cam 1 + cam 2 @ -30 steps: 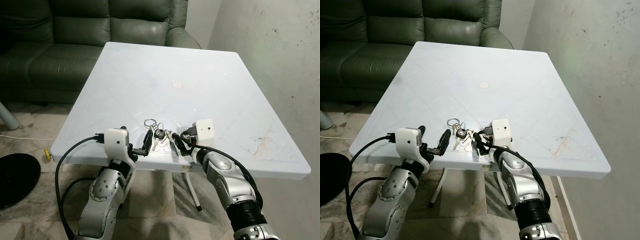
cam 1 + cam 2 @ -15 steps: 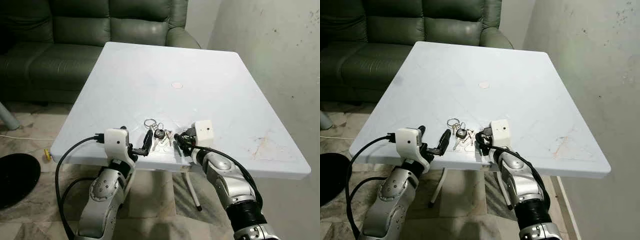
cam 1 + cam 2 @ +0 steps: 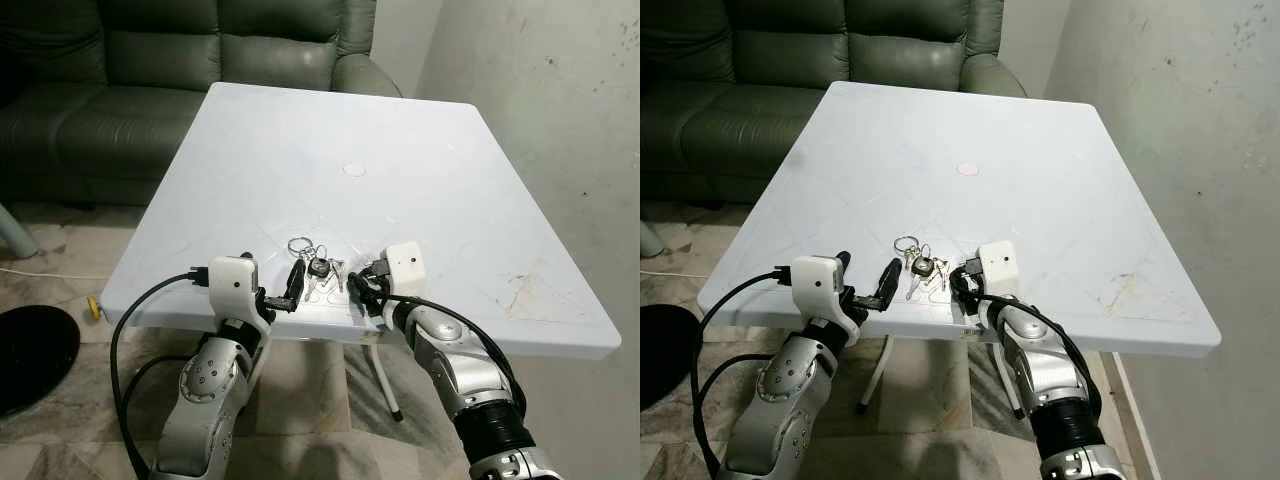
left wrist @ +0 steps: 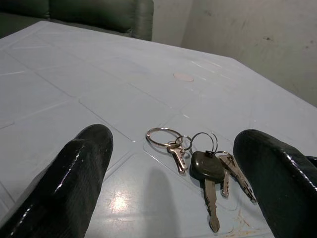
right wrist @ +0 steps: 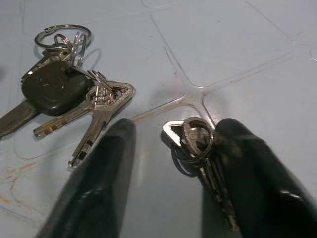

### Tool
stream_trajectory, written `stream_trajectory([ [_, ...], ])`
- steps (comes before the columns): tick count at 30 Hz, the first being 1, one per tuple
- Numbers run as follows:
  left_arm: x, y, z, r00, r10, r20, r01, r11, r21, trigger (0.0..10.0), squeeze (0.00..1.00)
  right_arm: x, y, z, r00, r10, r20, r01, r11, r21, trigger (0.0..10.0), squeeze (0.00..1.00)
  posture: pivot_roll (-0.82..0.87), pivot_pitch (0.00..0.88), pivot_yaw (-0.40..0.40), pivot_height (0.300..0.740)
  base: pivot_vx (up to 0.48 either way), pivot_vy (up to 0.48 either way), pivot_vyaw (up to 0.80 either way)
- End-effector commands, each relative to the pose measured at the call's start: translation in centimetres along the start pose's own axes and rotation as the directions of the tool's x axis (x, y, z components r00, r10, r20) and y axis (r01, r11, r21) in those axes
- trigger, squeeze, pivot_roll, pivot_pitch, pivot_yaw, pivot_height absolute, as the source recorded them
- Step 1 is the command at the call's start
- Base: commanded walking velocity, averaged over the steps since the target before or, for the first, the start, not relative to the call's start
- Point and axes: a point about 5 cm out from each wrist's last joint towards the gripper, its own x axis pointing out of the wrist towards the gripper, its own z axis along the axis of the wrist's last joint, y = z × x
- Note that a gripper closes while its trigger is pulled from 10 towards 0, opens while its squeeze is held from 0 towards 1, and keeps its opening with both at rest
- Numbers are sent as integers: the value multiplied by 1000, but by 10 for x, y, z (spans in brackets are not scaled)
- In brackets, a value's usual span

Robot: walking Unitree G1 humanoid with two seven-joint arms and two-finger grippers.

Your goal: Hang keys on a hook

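Two bunches of keys are on the white table [image 3: 420,190] near its front edge: a big bunch [image 5: 64,96] with a black-headed key and rings, and a small bunch [image 5: 195,148] just beside it. The right tool [image 5: 171,163] is spread around the small bunch, one finger touching it, so this looks like the pickup step. The left tool [image 4: 173,183] hovers, spread too, facing the big bunch. Next I'd guess a squeeze and lift. No hook visible.
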Motion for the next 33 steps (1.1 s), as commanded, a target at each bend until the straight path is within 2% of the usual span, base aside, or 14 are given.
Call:
stream_trajectory([
  [1, 0, -4, 3, 1000, -6, 10, 6, 1000, 7, 10000, 0, -1, -3, 0, 1000, -11, -3, 11, 1000, -11, 0, 0, 16, 70, -105, 740, 0, 0, 0],
  [22, 1, -4, 4, 1000, 0, 15, 0, 1000, 8, 10000, 0, -1, -8, 6, 997, -55, 48, 57, 997, -47, 0, 0, 18, 71, -109, 740, 0, 0, 0],
  [33, 1, -4, 4, 1000, -1, 16, 0, 1000, 7, 10000, 0, -1, -6, 4, 999, -18, 37, 20, 999, -47, 0, 0, 16, 72, -108, 740, 0, 0, 0],
])
